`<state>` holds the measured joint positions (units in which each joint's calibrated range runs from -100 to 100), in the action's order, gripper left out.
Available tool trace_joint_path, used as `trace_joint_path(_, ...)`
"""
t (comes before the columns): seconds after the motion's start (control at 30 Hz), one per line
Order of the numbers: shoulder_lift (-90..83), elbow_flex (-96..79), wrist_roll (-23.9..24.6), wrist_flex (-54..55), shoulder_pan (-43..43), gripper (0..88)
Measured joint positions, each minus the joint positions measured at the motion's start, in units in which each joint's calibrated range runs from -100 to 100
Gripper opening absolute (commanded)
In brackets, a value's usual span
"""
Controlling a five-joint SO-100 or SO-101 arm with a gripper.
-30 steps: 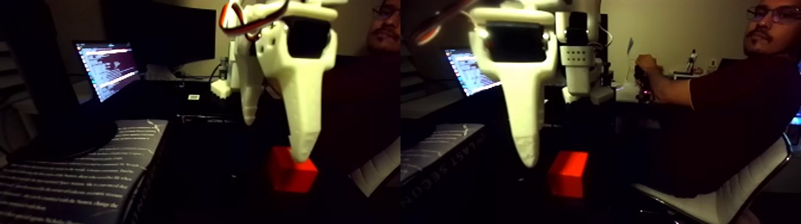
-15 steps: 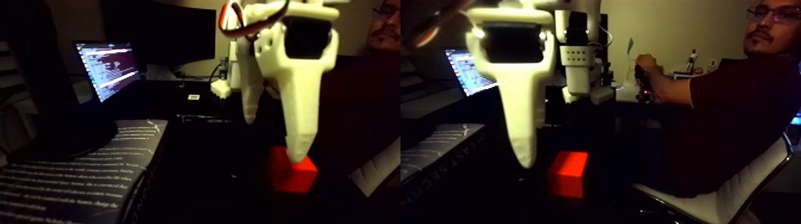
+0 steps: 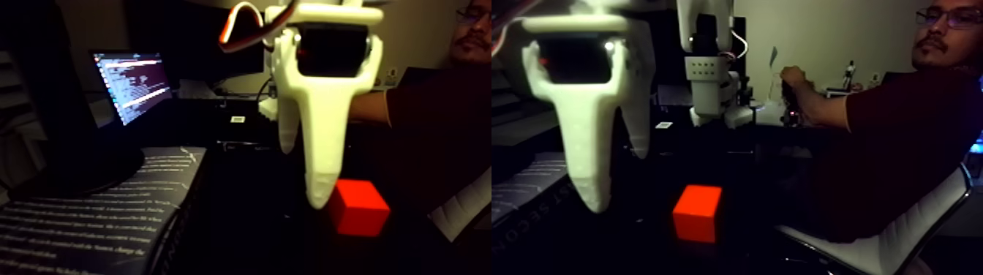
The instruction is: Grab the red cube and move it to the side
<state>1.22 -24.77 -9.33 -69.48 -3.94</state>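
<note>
My gripper [image 3: 303, 179] is open w/ nothing held; red cube [image 3: 358, 208] sits just right of my fingertip. Risk: closing here pushes the cube away, no grip.

In the fixed view, a side-by-side pair, the white gripper [image 3: 303, 175] is cut off at the top edge and blurred in the right half, so the arm above it cannot be seen. How far its jaws stand apart cannot be told. The dark table [image 3: 241, 241] is too dim to make out. The print on the book [image 3: 88, 219] is too small to read. A seated person [image 3: 899, 146] is cut by the right edge.
</note>
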Motion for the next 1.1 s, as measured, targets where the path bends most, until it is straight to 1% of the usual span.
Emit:
trace_joint_path(0.13,0.0,0.0,0.1,0.0,0.0,32.9)
trace_joint_path(0.33,0.2,0.0,-1.4,0.0,0.7,32.9)
trace_joint_path(0.53,0.2,0.0,-1.8,0.0,1.2,32.9)
trace_joint_path(1.1,0.2,0.0,-0.9,0.0,8.8,32.9)
